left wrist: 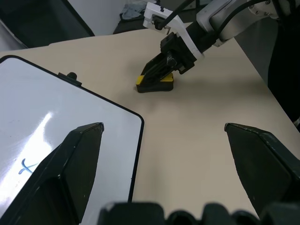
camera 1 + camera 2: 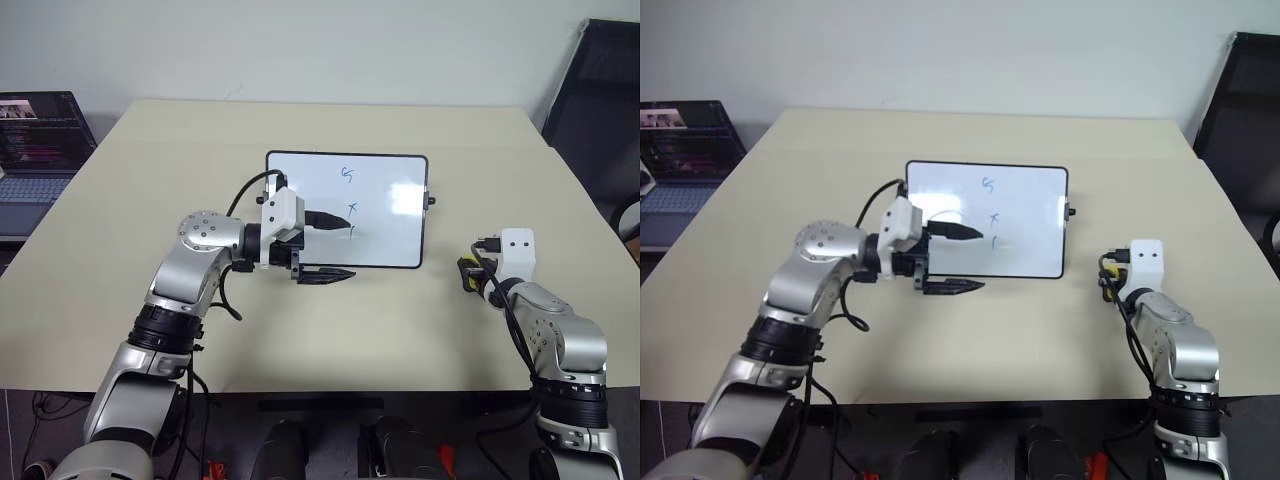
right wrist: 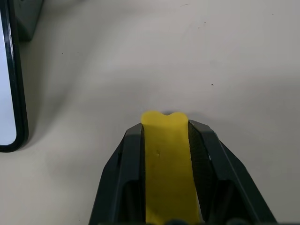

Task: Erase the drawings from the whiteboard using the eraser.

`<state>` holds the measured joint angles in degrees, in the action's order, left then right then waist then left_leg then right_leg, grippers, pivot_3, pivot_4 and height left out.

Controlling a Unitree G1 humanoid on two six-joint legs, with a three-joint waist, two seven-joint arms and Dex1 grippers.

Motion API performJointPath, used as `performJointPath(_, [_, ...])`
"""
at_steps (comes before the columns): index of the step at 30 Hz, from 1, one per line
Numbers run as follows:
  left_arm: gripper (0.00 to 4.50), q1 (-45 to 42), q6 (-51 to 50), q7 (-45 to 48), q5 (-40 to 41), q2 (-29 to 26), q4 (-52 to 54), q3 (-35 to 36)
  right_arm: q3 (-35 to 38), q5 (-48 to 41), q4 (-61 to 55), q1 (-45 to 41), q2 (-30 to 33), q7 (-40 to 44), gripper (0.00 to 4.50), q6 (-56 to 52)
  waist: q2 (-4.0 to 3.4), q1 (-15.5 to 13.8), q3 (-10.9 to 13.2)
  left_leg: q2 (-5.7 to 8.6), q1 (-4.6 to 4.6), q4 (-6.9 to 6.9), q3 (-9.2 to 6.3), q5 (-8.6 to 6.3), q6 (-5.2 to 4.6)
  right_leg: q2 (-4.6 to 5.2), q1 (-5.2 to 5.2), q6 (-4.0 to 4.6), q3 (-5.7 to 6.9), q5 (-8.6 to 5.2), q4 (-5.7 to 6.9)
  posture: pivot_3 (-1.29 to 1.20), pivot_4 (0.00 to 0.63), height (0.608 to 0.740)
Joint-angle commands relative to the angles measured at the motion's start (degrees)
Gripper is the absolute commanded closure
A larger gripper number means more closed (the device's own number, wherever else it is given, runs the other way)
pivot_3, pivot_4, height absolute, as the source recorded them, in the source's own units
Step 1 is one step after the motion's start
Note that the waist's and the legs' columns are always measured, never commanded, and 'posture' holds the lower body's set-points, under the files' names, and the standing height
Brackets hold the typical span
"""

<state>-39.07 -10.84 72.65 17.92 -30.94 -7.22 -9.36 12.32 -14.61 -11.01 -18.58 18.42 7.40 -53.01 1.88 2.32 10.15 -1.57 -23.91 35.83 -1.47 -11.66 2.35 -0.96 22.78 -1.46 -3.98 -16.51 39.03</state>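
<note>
The right gripper (image 3: 165,140) is clamped on the eraser (image 3: 166,159), on the table (image 2: 400,320) beside the whiteboard (image 2: 390,240). The left gripper (image 2: 335,247) gapes over its 3 drawings (image 2: 350,205).

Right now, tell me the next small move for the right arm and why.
Probably lift the eraser off the table and carry it toward the whiteboard. The right gripper is shut on the yellow block, which sits on the table beside the board's right edge, while the drawings are unerased. The left gripper hangs open over the board's near edge and may crowd the path.
</note>
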Motion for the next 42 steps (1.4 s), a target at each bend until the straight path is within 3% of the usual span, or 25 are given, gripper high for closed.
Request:
performJointPath(1, [0.00,-0.33,-0.63,-1.51,0.66,0.15,2.50,1.29,-0.36,0.00,-3.58,-0.50,1.01,0.97,3.54,1.67,0.00,0.01,0.00,0.00,0.00,0.00,0.00,0.00,0.00,0.00,0.00,0.00,0.00,0.00,0.00,0.00,0.150,0.740])
performJointPath(10, [0.00,4.03,-5.80,-14.77,-2.74,-1.93,7.26,5.46,-7.03,-2.89,-18.71,-3.42,4.95,6.91,3.54,-1.88,-0.03,0.35,0.02,-0.03,-0.03,0.01,-0.01,0.00,0.00,0.00,0.06,-0.02,-0.02,-0.01,0.04,0.00,0.150,0.740])
performJointPath(14, [0.00,4.36,-10.06,-21.25,-4.74,-3.20,7.94,7.54,-11.69,-1.18,-17.33,-9.50,5.92,8.60,3.54,0.69,-0.03,0.60,0.03,-0.03,-0.04,0.06,-0.02,0.00,0.00,0.01,0.06,-0.04,-0.01,0.01,0.04,0.00,0.150,0.740])
performJointPath(20, [0.00,4.30,-15.34,-27.37,-7.55,-4.70,8.15,7.62,-23.28,7.30,-1.36,-22.04,5.01,12.21,3.54,13.64,-0.03,0.87,0.02,-0.03,-0.01,0.14,0.00,0.01,-0.01,0.00,0.04,-0.10,-0.01,0.05,0.05,0.00,0.150,0.740])
performJointPath(27, [0.00,2.27,-20.42,-30.31,-8.16,-3.90,10.96,6.36,-29.24,14.12,18.22,-33.73,-1.03,14.07,3.54,25.62,-0.03,0.56,0.02,-0.01,-0.47,0.16,-0.01,0.01,0.00,0.05,0.46,0.17,0.03,0.24,0.10,0.00,0.150,0.740])
performJointPath(35, [0.00,0.94,-23.01,-31.58,-8.29,-3.02,13.11,5.07,-30.35,19.35,40.25,-46.04,-7.16,15.60,3.54,36.99,-0.03,0.62,0.02,0.00,-0.48,0.14,-0.03,0.01,0.00,0.12,0.49,0.19,0.06,0.26,0.16,0.00,0.150,0.740])
performJointPath(42, [0.00,1.20,-22.79,-31.74,-8.44,-3.01,13.26,4.84,-30.26,23.45,53.93,-50.70,-8.49,14.98,3.54,43.12,-0.03,0.63,0.02,0.01,-0.47,0.15,-0.06,0.01,0.01,0.16,0.50,0.20,0.08,0.26,0.23,0.00,0.150,0.740])
